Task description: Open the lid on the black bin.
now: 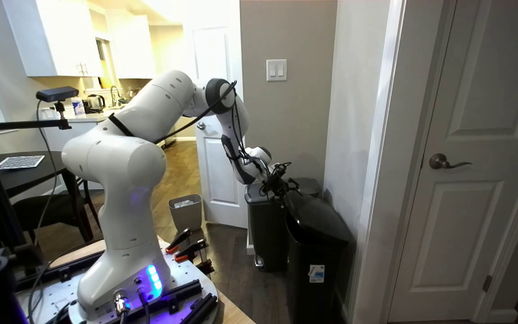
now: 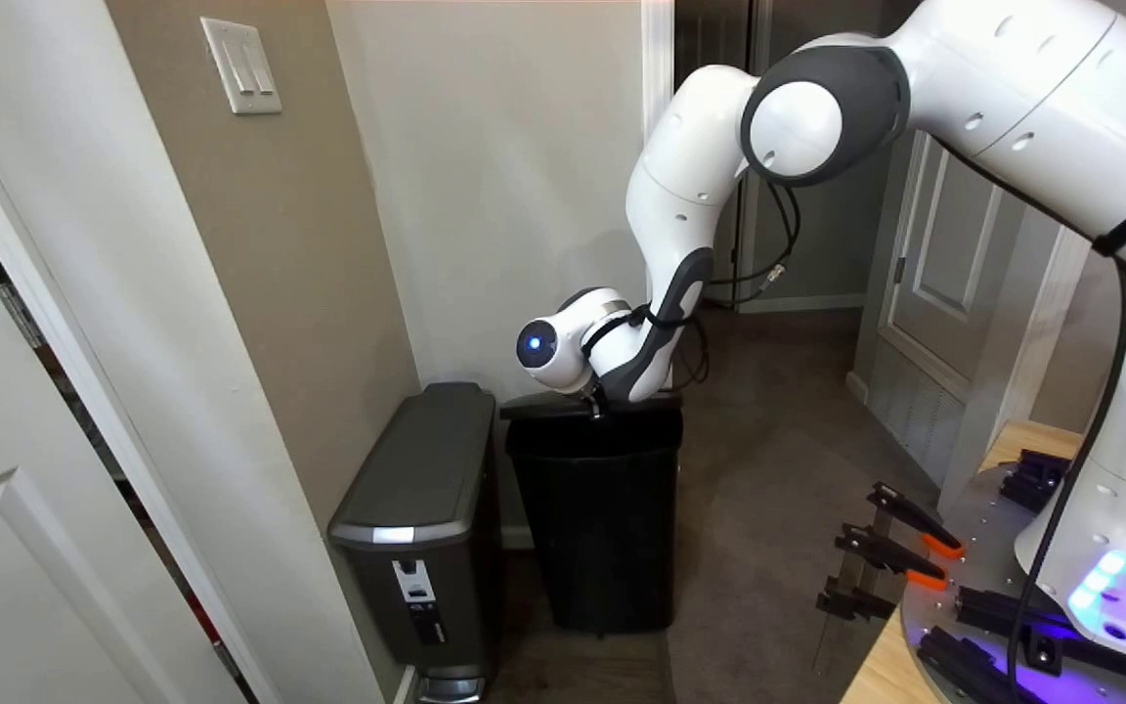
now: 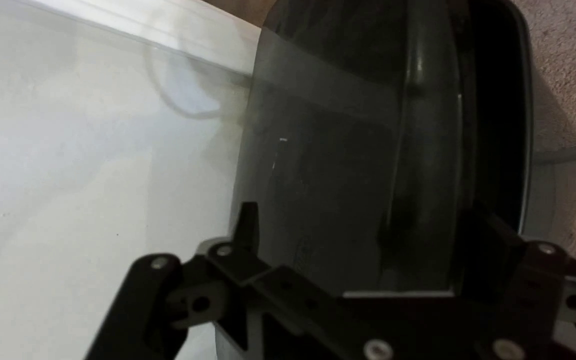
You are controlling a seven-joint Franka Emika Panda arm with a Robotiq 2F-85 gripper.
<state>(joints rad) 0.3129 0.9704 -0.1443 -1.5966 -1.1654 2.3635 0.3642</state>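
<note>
The black bin [image 1: 315, 274] stands by the wall with a pale label on its front; it also shows in an exterior view [image 2: 597, 528]. Its glossy black lid [image 1: 319, 218] is tilted up, with a dark gap between its front edge and the bin's rim. In the wrist view the lid [image 3: 328, 150] fills the middle, with the dark bin opening to its right. My gripper [image 3: 368, 225] is open. One finger is over the lid's top, the other beside its front edge at the opening; contact is too dark to tell. In an exterior view the gripper [image 1: 292, 185] is at the lid's near end.
A grey bin [image 2: 416, 469] stands close beside the black bin; it also shows in an exterior view [image 1: 265, 225]. A pale wall [image 3: 93, 150] is right behind the lid. A small wastebasket [image 1: 186, 213] stands by the white door [image 1: 218, 166]. Clamps [image 2: 886, 548] stick out from the robot's table.
</note>
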